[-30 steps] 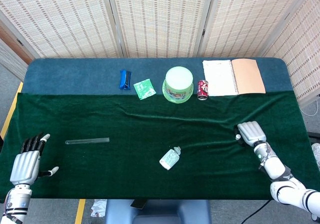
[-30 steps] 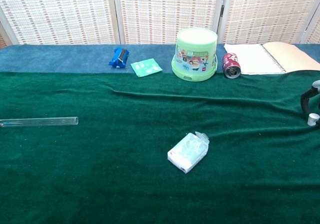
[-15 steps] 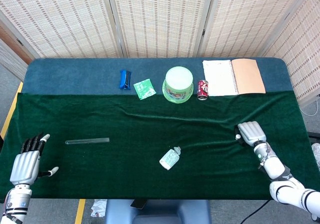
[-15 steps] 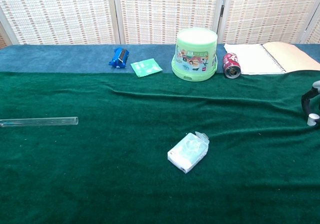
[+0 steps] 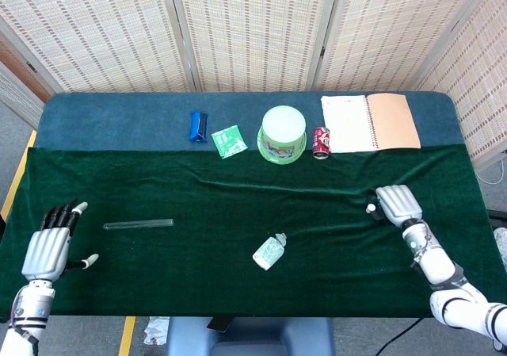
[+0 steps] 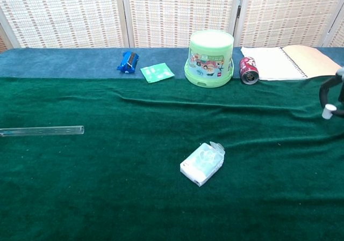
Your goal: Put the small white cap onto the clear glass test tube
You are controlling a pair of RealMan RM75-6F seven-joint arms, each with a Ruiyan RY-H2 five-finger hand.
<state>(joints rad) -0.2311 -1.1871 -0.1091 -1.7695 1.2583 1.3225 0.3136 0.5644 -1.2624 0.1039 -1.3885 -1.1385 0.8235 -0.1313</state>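
Note:
The clear glass test tube lies flat on the green cloth at the left; in the chest view the test tube reaches in from the left edge. My left hand hovers left of it, fingers spread, holding nothing. At the right, my right hand pinches the small white cap at its fingertips. In the chest view the cap hangs just above the cloth at the right edge, with only the dark fingers of that hand showing.
A small clear packet lies at the front middle. Along the back on the blue cloth stand a green tub, a red can, an open notebook, a green sachet and a blue wrapper.
My right hand has lifted the white cap off the cloth and drawn it slightly left and back. My left hand has moved a little forward toward the tube.

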